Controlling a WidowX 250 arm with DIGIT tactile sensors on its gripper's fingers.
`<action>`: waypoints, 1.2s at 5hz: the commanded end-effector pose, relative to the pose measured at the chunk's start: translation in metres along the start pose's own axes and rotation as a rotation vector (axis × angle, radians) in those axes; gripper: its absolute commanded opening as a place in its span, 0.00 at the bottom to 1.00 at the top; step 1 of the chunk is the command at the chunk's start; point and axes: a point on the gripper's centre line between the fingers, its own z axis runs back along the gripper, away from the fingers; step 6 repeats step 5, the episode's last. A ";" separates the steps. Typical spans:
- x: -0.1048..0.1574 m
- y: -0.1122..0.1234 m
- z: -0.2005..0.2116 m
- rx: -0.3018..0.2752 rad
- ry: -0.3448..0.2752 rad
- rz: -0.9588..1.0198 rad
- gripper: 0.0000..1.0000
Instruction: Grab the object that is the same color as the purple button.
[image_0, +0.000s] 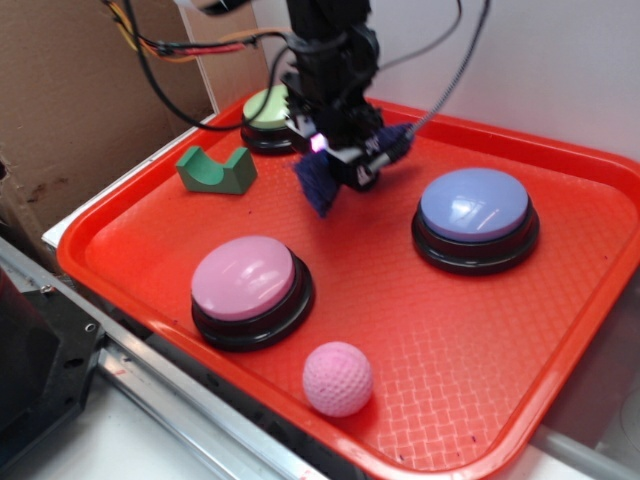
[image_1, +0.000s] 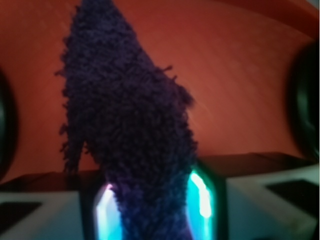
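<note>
The object, a dark purple-navy scrap of terry cloth (image_0: 318, 186), hangs above the red tray (image_0: 420, 330) near its back middle. My gripper (image_0: 340, 165) is shut on the cloth, one end dangling below the jaws and another tuft sticking out to the right. In the wrist view the cloth (image_1: 130, 125) fills the middle, pinched between the two glowing fingers (image_1: 202, 195) of my gripper (image_1: 152, 210). The purple button (image_0: 474, 214), lavender-blue dome on a black base, sits on the tray to the right of the gripper.
A green-domed button (image_0: 266, 117) lies behind the gripper at the back left. A green notched block (image_0: 215, 169) is at the left, a pink-domed button (image_0: 249, 288) at the front left, a pink golf ball (image_0: 337, 378) near the front edge. Cardboard stands left.
</note>
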 end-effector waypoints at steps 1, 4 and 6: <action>-0.029 -0.004 0.085 -0.068 -0.026 -0.028 0.00; -0.066 -0.012 0.127 -0.038 -0.033 -0.056 0.00; -0.062 -0.008 0.124 -0.028 -0.005 -0.029 0.00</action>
